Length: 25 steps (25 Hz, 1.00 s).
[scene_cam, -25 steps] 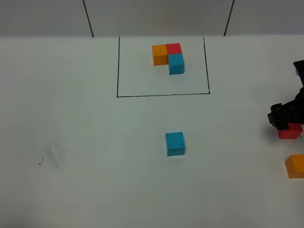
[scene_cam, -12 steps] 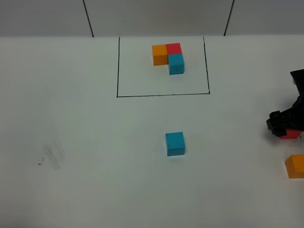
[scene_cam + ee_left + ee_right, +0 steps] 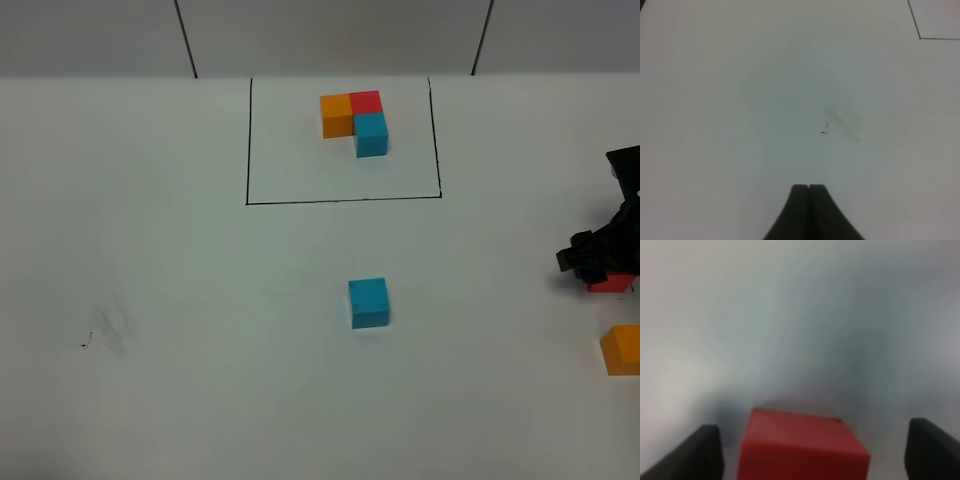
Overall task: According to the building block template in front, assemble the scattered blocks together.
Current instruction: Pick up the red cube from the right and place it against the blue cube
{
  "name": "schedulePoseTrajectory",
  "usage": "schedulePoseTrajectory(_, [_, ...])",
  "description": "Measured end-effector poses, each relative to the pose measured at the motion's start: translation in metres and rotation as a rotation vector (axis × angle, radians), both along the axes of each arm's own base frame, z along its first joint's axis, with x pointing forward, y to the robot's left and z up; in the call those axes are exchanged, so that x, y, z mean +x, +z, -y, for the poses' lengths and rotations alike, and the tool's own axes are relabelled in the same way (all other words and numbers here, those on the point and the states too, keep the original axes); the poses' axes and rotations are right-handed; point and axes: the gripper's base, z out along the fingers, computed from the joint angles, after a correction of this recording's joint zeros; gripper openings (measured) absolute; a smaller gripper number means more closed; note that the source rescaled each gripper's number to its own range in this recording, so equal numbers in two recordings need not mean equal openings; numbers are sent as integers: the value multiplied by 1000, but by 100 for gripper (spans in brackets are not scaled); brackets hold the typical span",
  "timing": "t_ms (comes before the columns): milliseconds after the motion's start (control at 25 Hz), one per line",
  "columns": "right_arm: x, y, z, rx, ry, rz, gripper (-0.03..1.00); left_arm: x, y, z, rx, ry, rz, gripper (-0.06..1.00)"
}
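The template is an L of orange (image 3: 336, 115), red (image 3: 366, 101) and blue (image 3: 371, 135) cubes inside a black drawn rectangle (image 3: 343, 200). The loose blue cube (image 3: 369, 303) sits mid-table. The loose orange cube (image 3: 622, 349) lies at the right edge. The loose red cube (image 3: 611, 285) is mostly hidden under my right gripper (image 3: 598, 264). In the right wrist view the red cube (image 3: 802, 445) sits between the spread fingers (image 3: 695, 455) with gaps on both sides; the right gripper (image 3: 812, 452) is open. My left gripper (image 3: 808, 192) is shut and empty over bare table.
The white table (image 3: 180, 300) has a faint grey smudge at the left (image 3: 110, 330), which also shows in the left wrist view (image 3: 842, 120). A corner of the black outline (image 3: 920, 37) shows there too. A wall runs behind the table.
My right gripper has come down and slightly left over the loose red cube, so less red shows. The other cubes have not moved.
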Motion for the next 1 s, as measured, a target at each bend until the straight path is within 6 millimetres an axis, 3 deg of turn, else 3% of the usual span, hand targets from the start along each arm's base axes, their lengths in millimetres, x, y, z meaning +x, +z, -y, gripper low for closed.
schedulePoseTrajectory(120, [0,0,0,-2,2,-1,45,0,0,0,0,0,0,0])
schedulePoseTrajectory(160, [0,0,0,-2,2,0,43,0,0,0,0,0,0,0])
schedulePoseTrajectory(680, [4,4,0,-1,2,18,43,0,0,0,3,-2,0,0])
schedulePoseTrajectory(1000, [23,55,-19,5,39,114,43,0,0,0,3,-2,-1,0])
